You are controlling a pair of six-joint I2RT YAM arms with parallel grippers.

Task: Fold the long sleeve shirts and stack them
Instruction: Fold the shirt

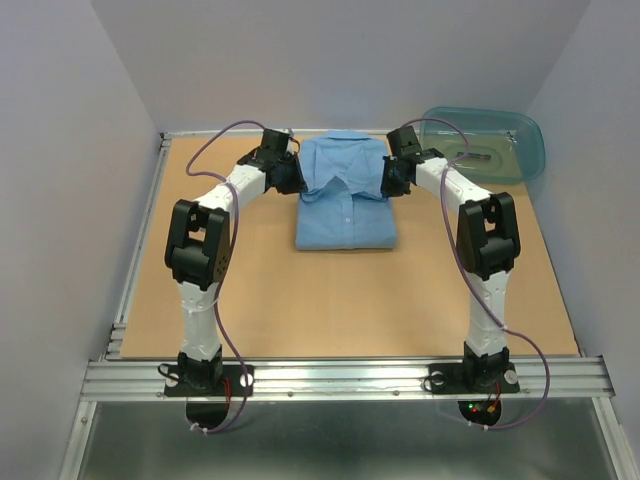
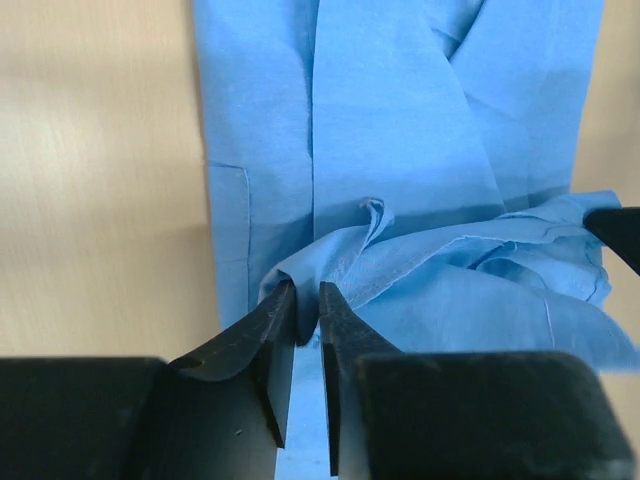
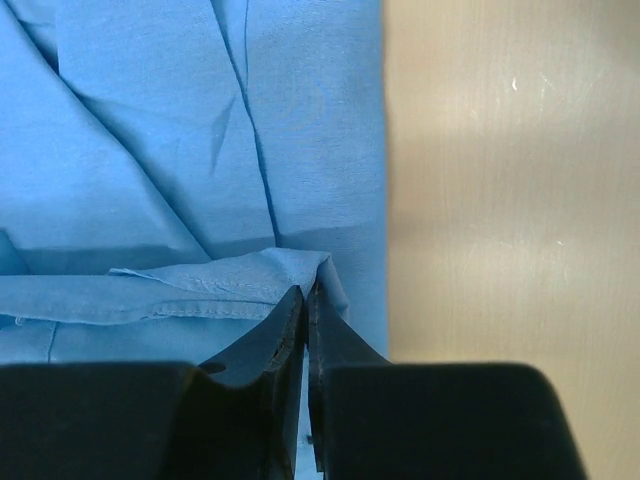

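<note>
A light blue long sleeve shirt (image 1: 345,215) lies folded at the far middle of the table, collar and button line facing up. Its near part is doubled over away from me. My left gripper (image 1: 296,180) is midway along the shirt's left side. In the left wrist view the shirt (image 2: 400,120) fills much of the frame and the left gripper (image 2: 308,297) has its jaws slightly apart, a fold of cloth lying between the tips. My right gripper (image 1: 392,182) is midway along the right side. In the right wrist view the right gripper (image 3: 306,292) is shut on the hemmed edge of the shirt (image 3: 150,150).
A translucent teal plastic tub (image 1: 485,140) stands at the far right corner, just behind the right arm. Walls close the table (image 1: 300,300) on the left, back and right. The dark tip of the right gripper's fingers (image 2: 615,232) shows at the right edge of the left wrist view.
</note>
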